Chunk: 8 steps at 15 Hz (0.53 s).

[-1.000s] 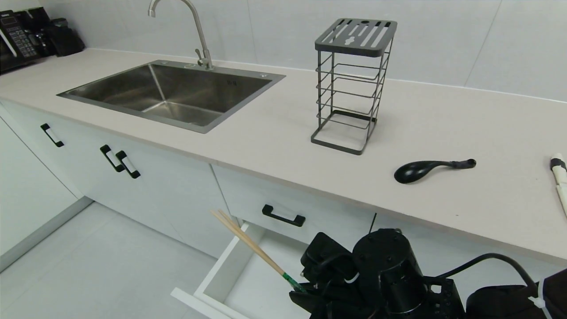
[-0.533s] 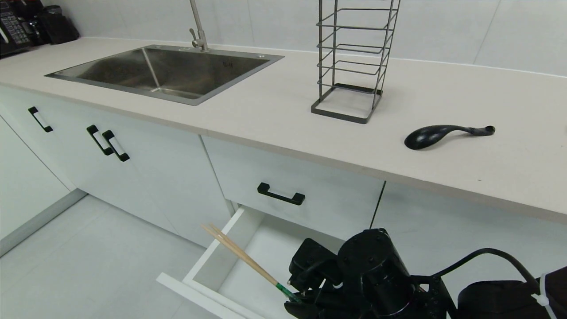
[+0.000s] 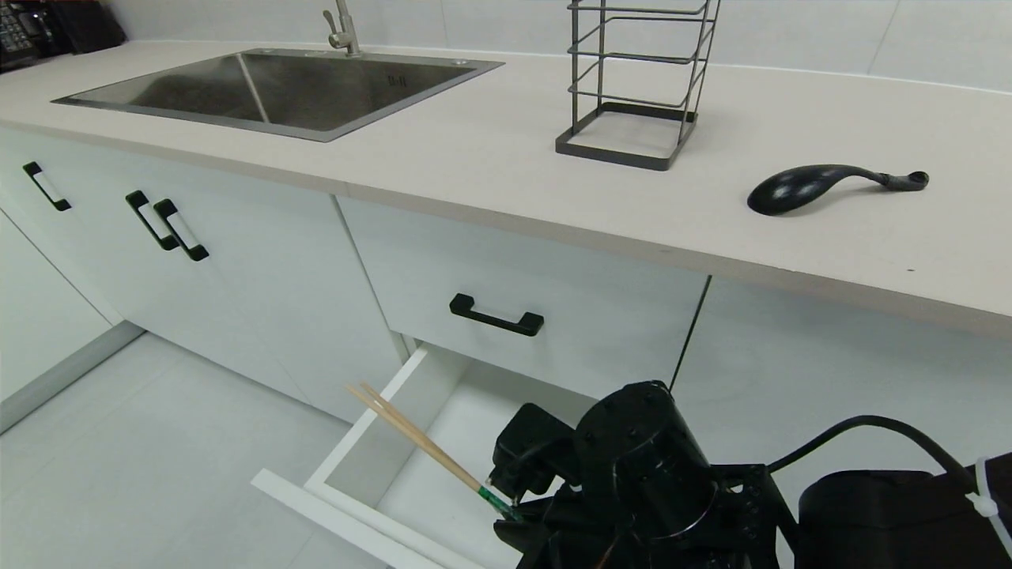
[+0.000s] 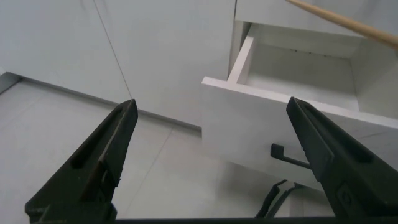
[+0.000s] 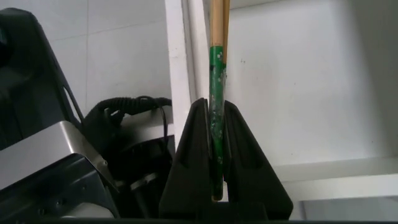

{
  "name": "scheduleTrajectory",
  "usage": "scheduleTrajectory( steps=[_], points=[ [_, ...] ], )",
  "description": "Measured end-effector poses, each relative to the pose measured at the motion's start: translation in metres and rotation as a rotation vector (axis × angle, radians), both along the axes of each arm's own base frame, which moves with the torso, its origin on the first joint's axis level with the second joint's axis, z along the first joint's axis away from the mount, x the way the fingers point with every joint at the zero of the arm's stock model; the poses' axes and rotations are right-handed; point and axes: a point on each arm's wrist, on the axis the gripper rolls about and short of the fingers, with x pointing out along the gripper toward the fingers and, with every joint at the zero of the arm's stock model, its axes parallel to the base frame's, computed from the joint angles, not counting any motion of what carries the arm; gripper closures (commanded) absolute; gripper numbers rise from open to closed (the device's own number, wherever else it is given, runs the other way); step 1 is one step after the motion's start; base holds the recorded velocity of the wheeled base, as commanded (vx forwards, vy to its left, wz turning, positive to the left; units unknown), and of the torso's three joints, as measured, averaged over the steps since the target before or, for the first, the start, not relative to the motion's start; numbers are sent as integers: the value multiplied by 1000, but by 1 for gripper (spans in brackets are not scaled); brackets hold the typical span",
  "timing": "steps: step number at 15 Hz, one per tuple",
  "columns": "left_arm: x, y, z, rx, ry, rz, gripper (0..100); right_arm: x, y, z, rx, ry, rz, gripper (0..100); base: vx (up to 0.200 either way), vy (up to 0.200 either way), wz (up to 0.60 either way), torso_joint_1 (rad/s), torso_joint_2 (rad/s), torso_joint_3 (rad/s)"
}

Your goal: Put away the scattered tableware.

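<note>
A black spoon (image 3: 791,190) lies on the counter (image 3: 474,158); chopsticks (image 3: 419,441), apparently gripped, slant over the drawer (image 3: 332,508).

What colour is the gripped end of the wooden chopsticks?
The light wooden chopsticks are green at that end; clearest in the right wrist view.

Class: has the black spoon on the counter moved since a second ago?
No. The spoon keeps its place to the right of the wire rack on the counter. The whole head view shifted, so the camera moved, not the spoon.
</note>
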Motion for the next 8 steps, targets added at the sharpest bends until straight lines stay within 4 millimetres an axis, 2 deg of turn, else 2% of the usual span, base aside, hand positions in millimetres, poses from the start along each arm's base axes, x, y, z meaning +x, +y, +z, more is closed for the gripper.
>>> scheduleTrajectory(
  steps=[6,8],
  points=[
    [0,0,0,0,0,-1,0,19,-1,20,-123,1,-98,100,0,0,0,0,7,8],
    [0,0,0,0,0,0,0,22,0,18,-142,-28,-152,100,0,0,0,0,0,0]
  ],
)
